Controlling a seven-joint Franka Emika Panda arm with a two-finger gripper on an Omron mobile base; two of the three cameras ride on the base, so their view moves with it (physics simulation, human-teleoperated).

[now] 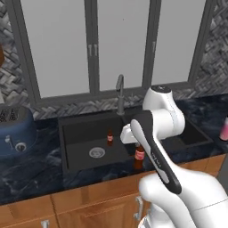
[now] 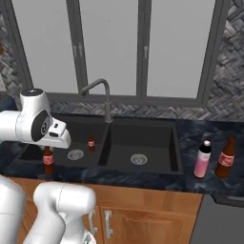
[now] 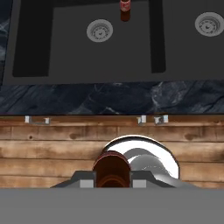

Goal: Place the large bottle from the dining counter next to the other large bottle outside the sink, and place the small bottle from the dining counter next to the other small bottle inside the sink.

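1. My claw [image 3: 113, 183] is clamped on a small brown bottle [image 1: 139, 156] over the floor in front of the counter.
2. Another small bottle [image 2: 91, 141] stands inside the left basin.
3. On the right worktop, I see a pink bottle [image 2: 202, 159] just beside a tall brown bottle [image 2: 226, 158].

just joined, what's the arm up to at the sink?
The gripper is shut on a small brown bottle, holding it by the top above the floor in front of the counter, on the left-basin side. Another small bottle stands upright inside the left basin, beside its drain. To the right of the sink, a pale pink bottle and a tall brown bottle stand side by side on the worktop. So the large pair looks done; the small one is not yet set down.
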